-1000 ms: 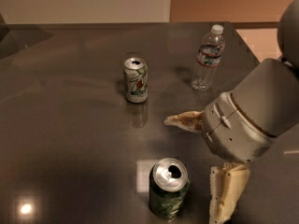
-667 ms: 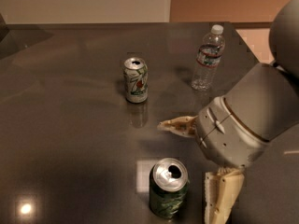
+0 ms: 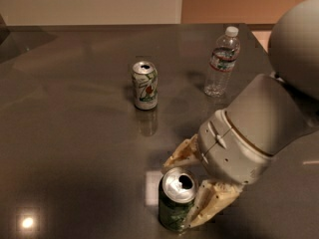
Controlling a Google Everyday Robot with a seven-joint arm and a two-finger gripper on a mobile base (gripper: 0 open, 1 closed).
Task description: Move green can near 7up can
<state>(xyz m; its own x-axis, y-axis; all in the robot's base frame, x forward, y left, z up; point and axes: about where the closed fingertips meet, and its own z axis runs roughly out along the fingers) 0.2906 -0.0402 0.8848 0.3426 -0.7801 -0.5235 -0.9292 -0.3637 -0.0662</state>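
The green can (image 3: pixel 175 208) is dark green with a silver top and stands upright near the front edge of the table. My gripper (image 3: pixel 180 193) is open, low over the table, reaching in from the right. One finger (image 3: pixel 180 154) lies just behind the can and the other (image 3: pixel 212 207) is against its right side. The 7up can (image 3: pixel 145 85), mostly white with green markings and a red spot, stands upright in the middle of the table, well behind and slightly left of the green can.
A clear plastic water bottle (image 3: pixel 221 62) stands at the back right of the dark table (image 3: pixel 70 133). My large grey arm housing (image 3: pixel 259 128) fills the right side. The table's right edge runs to the right of the bottle.
My gripper has moved left and down toward the green can, and its fingers now flank the can. The cans and the bottle have not moved.
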